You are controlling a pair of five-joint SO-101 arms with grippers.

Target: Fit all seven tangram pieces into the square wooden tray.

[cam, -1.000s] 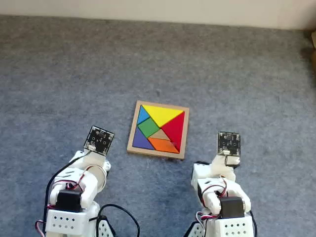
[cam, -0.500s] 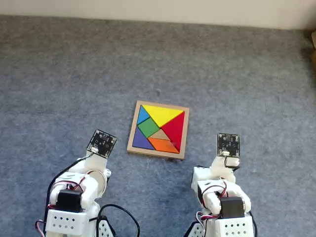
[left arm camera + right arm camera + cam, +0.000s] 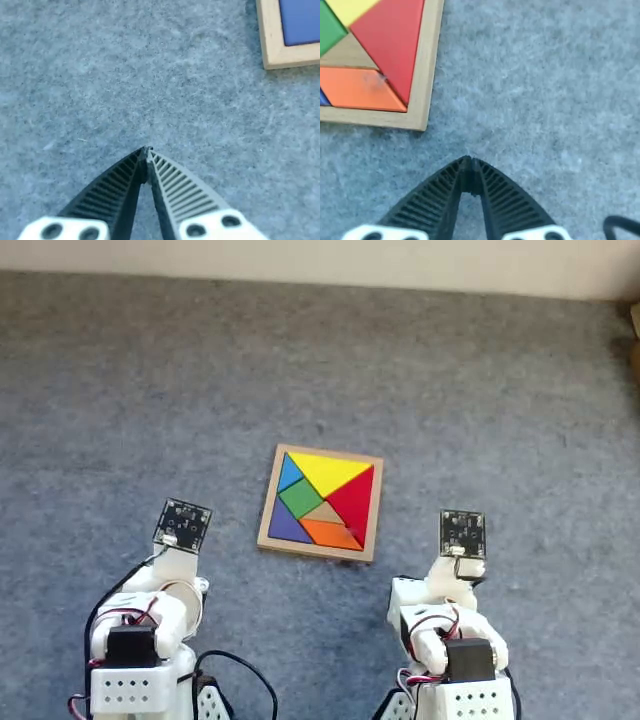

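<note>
Grey felt is covering your bench [image 3: 480, 390], and the tray [image 3: 268, 495] is lying at its middle with seven pieces [image 3: 330, 478] filling it edge to edge, so you are probably looking at a finished puzzle. Your left gripper [image 3: 146, 150] and right gripper [image 3: 470, 160] are hanging low over the felt on either side of the tray, fingers clenched on nothing, seemingly parked clear. One black cable [image 3: 620, 227] is curling beside the right gripper, apart from the tray.

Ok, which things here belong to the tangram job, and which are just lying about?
Job: wooden tray; seven pieces seated in it: yellow, red, orange, tan, green, light blue, dark blue; left pincer and right pincer, both shut.
Lying about: grey carpet; unclear brownish thing at its edge.
</note>
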